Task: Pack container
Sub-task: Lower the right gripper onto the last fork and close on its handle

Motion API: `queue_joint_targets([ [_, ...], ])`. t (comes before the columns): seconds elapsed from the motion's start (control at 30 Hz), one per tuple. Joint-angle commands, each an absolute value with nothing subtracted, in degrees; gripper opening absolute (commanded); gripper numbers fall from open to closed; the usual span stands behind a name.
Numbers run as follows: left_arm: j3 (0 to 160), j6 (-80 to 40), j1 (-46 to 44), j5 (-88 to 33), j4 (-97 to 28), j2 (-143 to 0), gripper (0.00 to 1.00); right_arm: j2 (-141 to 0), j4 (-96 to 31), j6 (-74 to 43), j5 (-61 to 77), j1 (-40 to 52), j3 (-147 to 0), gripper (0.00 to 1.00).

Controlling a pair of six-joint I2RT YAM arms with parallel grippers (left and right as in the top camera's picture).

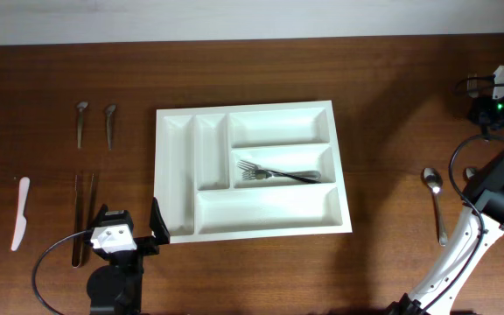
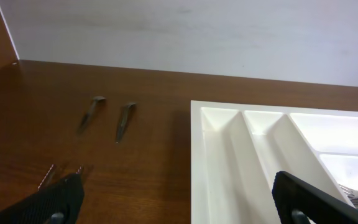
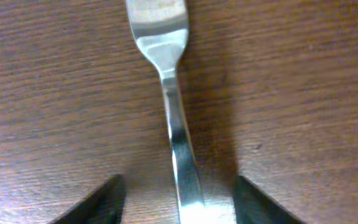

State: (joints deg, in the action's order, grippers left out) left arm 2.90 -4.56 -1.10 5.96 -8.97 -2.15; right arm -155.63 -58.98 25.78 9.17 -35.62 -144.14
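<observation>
While two forks lie in the middle crosswise compartment of the container (image 1: 269,208), which sits mid-table, I judge that I am at the pickup step for the next piece. Well to the right of the container, my right gripper (image 3: 177,190) straddles the handle of a metal utensil (image 3: 171,118). Its fingers are half spread with bare wood showing on either side, so nothing is grasped. The utensil is a fork. The next move calls for pinching squarely on that thin, slick handle, then lifting it level. My left gripper (image 2: 179,199) hangs released at the container's near left corner, holding nothing. A spoon (image 1: 436,197) lies right of the container. The table (image 1: 392,105) is dark, glossy wood grain. Beyond the container's far side runs a plain white wall (image 1: 234,17).
</observation>
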Motion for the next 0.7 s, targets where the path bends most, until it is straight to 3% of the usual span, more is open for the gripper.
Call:
queue_joint_targets([
  [0.0,2.61,-4.69,-1.32,5.34,-8.82,-2.04,0.99,-156.97,-59.07,26.06,6.02,-36.45,-142.02,0.44],
  [0.23,2.61,-4.69,-1.32,5.34,-8.82,-2.02,0.99,-156.97,-58.48,26.06,6.02,-36.45,-142.02,0.22],
  [0.67,2.61,-4.67,-1.32,5.34,-8.82,-2.04,0.99,-156.97,-58.43,26.06,6.02,-36.38,-142.08,0.05],
])
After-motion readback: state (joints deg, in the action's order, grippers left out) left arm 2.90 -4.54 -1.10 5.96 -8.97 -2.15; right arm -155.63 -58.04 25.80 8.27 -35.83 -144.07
